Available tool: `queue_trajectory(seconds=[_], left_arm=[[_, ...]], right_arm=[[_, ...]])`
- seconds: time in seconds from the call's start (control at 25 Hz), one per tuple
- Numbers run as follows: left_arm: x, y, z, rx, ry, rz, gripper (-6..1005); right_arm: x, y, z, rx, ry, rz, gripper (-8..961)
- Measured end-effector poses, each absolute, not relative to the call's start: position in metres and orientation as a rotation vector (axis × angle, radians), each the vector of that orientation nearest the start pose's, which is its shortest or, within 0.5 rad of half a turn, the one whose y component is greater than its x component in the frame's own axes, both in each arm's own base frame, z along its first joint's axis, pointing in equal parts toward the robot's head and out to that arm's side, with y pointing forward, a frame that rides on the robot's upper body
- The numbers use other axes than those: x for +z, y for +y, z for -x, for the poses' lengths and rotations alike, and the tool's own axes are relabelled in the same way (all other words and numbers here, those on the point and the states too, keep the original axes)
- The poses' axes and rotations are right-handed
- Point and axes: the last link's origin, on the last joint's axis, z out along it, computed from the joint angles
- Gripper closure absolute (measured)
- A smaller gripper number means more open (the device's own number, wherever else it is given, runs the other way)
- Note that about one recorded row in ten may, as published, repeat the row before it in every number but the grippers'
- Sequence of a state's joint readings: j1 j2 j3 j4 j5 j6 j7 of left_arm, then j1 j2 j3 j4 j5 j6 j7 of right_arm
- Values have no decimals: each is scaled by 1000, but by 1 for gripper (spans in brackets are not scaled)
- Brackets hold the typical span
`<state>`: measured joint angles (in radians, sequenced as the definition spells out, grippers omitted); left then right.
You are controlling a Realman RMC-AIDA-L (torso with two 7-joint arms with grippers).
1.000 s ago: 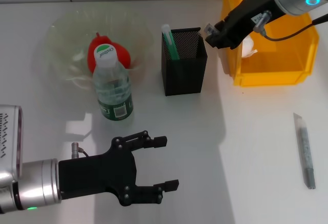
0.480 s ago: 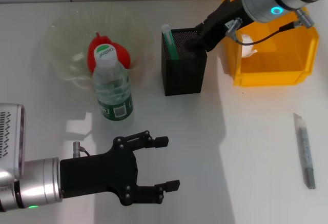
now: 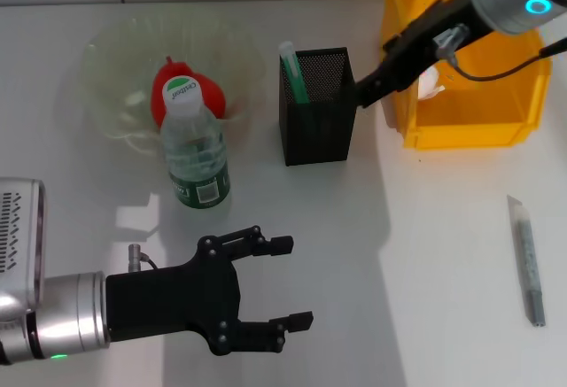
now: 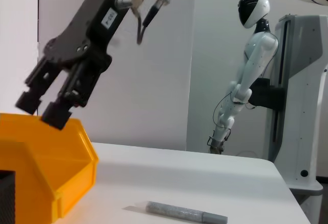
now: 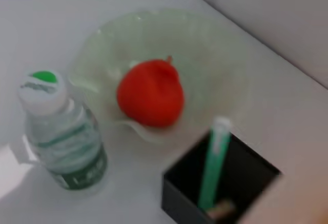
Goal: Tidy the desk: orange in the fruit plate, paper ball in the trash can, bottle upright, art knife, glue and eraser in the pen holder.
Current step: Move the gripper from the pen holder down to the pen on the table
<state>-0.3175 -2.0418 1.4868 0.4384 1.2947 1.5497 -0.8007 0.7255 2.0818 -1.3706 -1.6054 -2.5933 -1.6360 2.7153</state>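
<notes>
The orange (image 3: 205, 93) lies in the pale-green fruit plate (image 3: 115, 59). In front of it the bottle (image 3: 193, 152) stands upright. A green glue stick (image 3: 292, 73) leans in the black mesh pen holder (image 3: 319, 130), and the right wrist view shows the small beige eraser (image 5: 221, 211) inside it too. My right gripper (image 3: 370, 90) hovers at the holder's right top edge, open and holding nothing, as the left wrist view confirms (image 4: 40, 110). The paper ball (image 3: 432, 81) sits in the yellow trash can (image 3: 469, 130). The grey art knife (image 3: 529, 259) lies on the desk at right. My left gripper (image 3: 288, 282) rests open at the front.
The trash can stands close beside the pen holder, beneath my right arm. The white desk (image 3: 425, 254) stretches bare between the left gripper and the art knife. Beyond the desk stands another white robot (image 4: 246, 80).
My right gripper carried a small piece over the pen holder, then drew back to the right with nothing in its fingers. The left arm has stayed put.
</notes>
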Motion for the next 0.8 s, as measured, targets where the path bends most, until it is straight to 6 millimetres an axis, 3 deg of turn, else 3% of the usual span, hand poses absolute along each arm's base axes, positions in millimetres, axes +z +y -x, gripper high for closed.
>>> queue_trajectory(seconds=[0.08,0.12,0.28,0.4,0.44,0.52,0.8], left_arm=[[-69,232,268,-956,-182,2852,157],[-70,232,268,-958,-182,2853,157],[-70,232,268,-960,-184,2854,157],[-71,232,268,-954,-186,2858,157],[-71,232,268,-954,-186,2858,157],[-71,234,267,-952,-178,2862,157],[-72,234,266,-939,-157,2880,157]], right_arm=[[39,361,-91,-311,763,2511,214],[52,350,-100,-333,840,2437,204],[62,332,-123,-342,986,2347,165],[64,318,-153,-354,1145,2272,136],[64,318,-153,-354,1145,2272,136],[64,309,-173,-363,1250,2219,136],[59,299,-213,-390,1430,2136,136]])
